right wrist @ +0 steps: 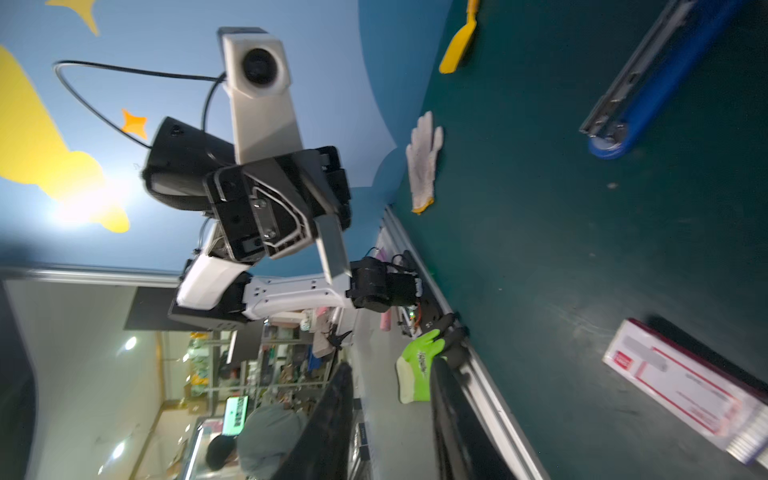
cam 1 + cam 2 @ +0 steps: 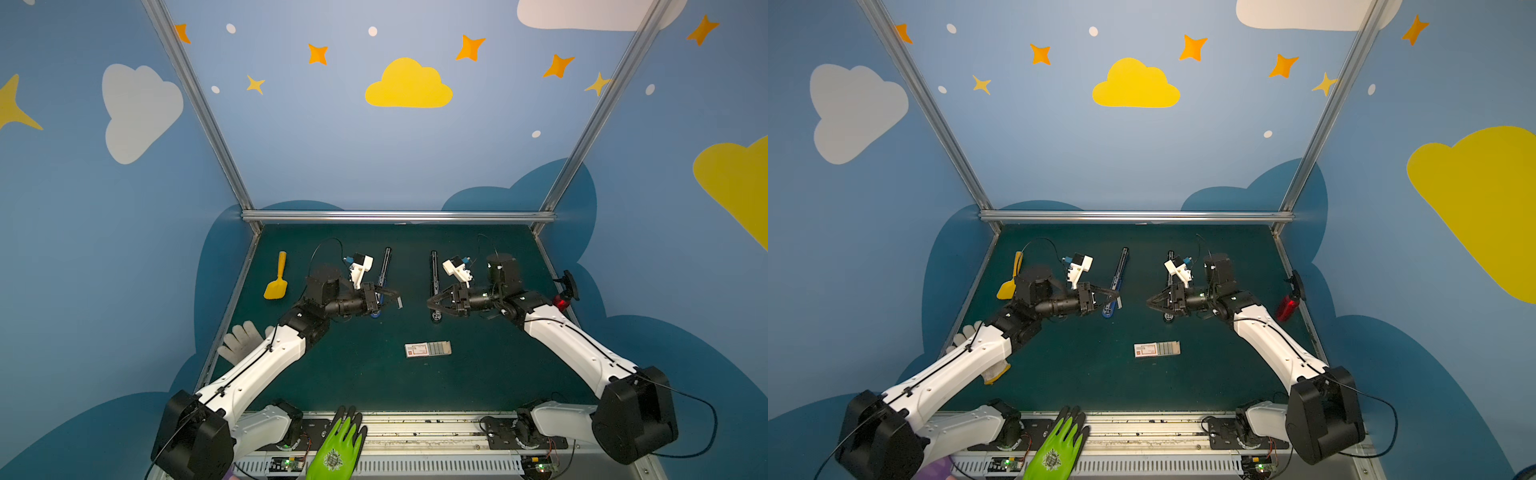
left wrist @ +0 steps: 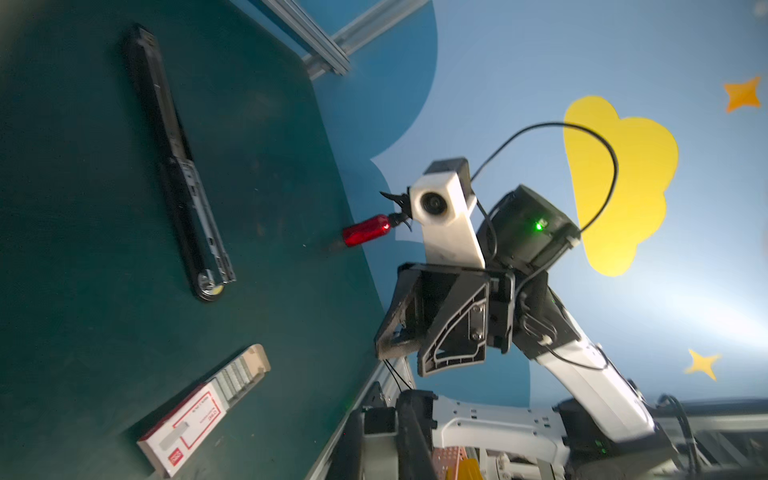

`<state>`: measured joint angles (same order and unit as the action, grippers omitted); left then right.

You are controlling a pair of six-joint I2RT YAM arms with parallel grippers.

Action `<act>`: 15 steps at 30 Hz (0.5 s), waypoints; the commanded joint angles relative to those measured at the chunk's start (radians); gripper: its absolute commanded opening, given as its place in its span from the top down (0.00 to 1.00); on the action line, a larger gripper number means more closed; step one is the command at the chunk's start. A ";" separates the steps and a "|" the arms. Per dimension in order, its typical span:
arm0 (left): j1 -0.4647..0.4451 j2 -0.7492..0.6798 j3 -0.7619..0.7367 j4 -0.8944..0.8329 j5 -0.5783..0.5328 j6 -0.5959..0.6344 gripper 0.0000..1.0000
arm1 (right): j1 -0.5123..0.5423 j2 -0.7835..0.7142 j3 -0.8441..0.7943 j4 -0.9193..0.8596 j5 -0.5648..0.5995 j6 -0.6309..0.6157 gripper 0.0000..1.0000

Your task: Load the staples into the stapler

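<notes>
A thin grey staple strip [image 1: 332,245] is held pinched in the left gripper [image 2: 395,297], above the hinge end of the blue stapler [image 2: 384,266], which is laid open flat. The right gripper [image 2: 431,303] is seen w/ jaws parted and empty by the hinge end of the black stapler [image 2: 434,270], also laid open; contact can't be told, prob. none. The staples box [image 2: 419,350] is found on the mat [image 2: 353,374] nearer the robot's base, betw. both arms, drawer part-way out.

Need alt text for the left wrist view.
Black stapler lies opened flat on the green table, with a partly slid-open staple box showing staples nearby. The right gripper hangs open in the air, a red bottle behind it.
</notes>
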<state>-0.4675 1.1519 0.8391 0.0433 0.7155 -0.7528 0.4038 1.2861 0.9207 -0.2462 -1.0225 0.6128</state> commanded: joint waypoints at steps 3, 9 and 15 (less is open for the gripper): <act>0.006 0.061 0.134 -0.358 -0.243 0.249 0.87 | 0.025 -0.033 0.015 -0.219 0.314 -0.196 0.67; 0.010 0.245 0.293 -0.470 -0.380 0.360 0.86 | 0.118 0.008 0.026 -0.126 0.505 -0.229 0.66; 0.013 0.476 0.473 -0.548 -0.455 0.496 0.87 | 0.176 0.098 0.073 -0.051 0.607 -0.234 0.64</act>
<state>-0.4583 1.5585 1.2446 -0.4171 0.3401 -0.3664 0.5720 1.3499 0.9512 -0.3500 -0.5117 0.4023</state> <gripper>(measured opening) 0.136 0.354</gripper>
